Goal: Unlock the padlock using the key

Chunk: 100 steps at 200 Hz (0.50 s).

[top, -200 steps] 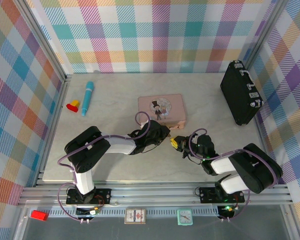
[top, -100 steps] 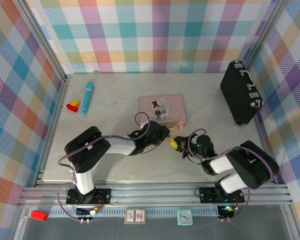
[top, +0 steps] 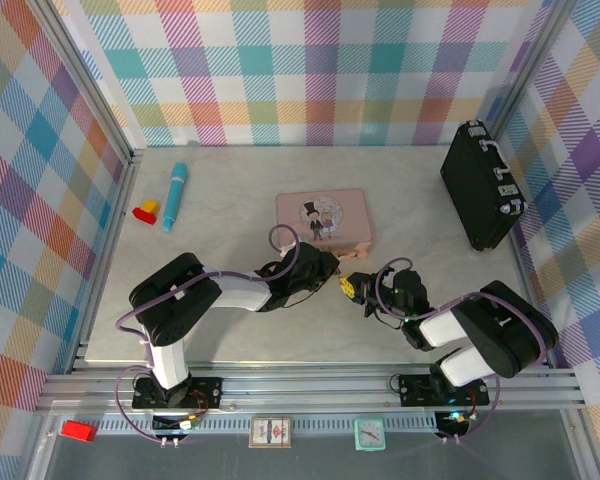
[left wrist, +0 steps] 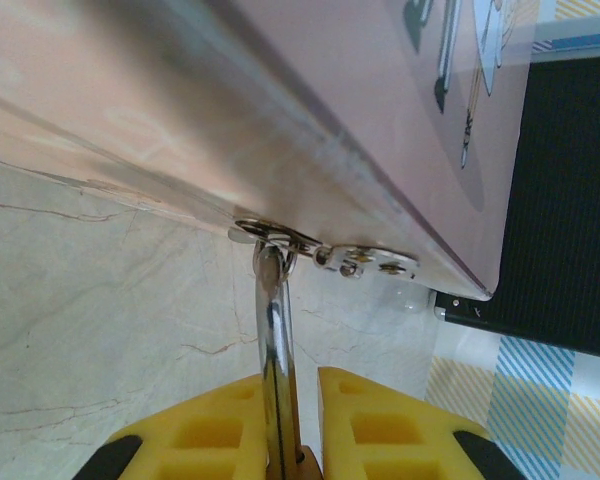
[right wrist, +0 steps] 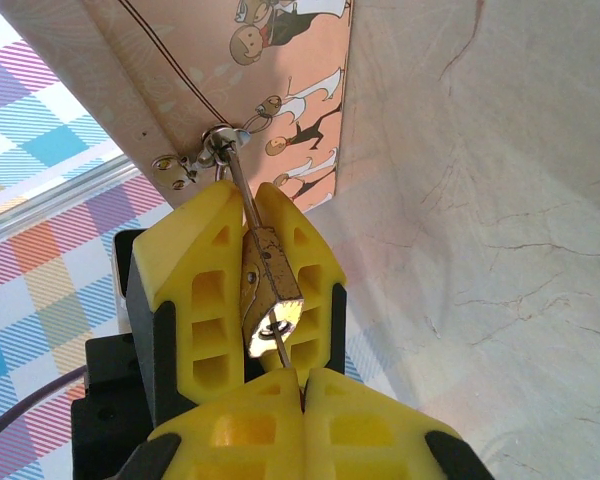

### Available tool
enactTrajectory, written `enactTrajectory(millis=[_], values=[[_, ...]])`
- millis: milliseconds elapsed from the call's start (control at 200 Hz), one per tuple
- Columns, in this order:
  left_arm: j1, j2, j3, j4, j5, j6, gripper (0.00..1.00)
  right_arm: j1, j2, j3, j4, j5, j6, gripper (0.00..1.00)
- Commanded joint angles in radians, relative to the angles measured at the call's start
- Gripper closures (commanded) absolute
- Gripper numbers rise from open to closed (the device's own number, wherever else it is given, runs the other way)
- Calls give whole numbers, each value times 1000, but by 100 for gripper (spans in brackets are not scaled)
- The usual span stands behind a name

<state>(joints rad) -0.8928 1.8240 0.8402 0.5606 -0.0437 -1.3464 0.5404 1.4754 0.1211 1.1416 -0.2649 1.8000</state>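
The marble table (top: 230, 200) carried a black case (top: 480, 198) at its far right side and a pink tin (top: 323, 218) near the middle. At the far left lay a blue tube (top: 174, 196), with yellow and red blocks (top: 145, 211) just beside it. Both arms reached to the near edge of the tin, and there their yellow fingers met.

The left claw (left wrist: 305, 430) was nearly closed, with a narrow gap between its fingers, and in this gap it gripped the padlock (right wrist: 270, 290). In the right wrist view the small brass body sat clamped between the two yellow fingers (right wrist: 195, 290), and its keyhole end faced the right claw (right wrist: 302, 395). The thin shackle (left wrist: 273, 310) rose out from between the fingers and passed through a small metal hasp (left wrist: 280, 238) on the edge of the tin.

The right claw was shut tight, its fingers touching each other, and it pinched the key (right wrist: 283, 350). The thin shaft of the key ran from these fingertips to the keyhole. How deep it sat inside I could not tell.
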Motion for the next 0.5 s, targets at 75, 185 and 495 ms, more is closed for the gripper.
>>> enactTrajectory(millis=[75, 185, 495], values=[[-24, -58, 1, 157, 42, -54, 100, 3, 65, 11, 112, 43, 33, 100], [-24, -55, -3, 163, 42, -57, 100, 3, 93, 12, 144, 45, 42, 100], [-24, -61, -12, 166, 39, -59, 100, 3, 109, 8, 154, 55, 42, 100]])
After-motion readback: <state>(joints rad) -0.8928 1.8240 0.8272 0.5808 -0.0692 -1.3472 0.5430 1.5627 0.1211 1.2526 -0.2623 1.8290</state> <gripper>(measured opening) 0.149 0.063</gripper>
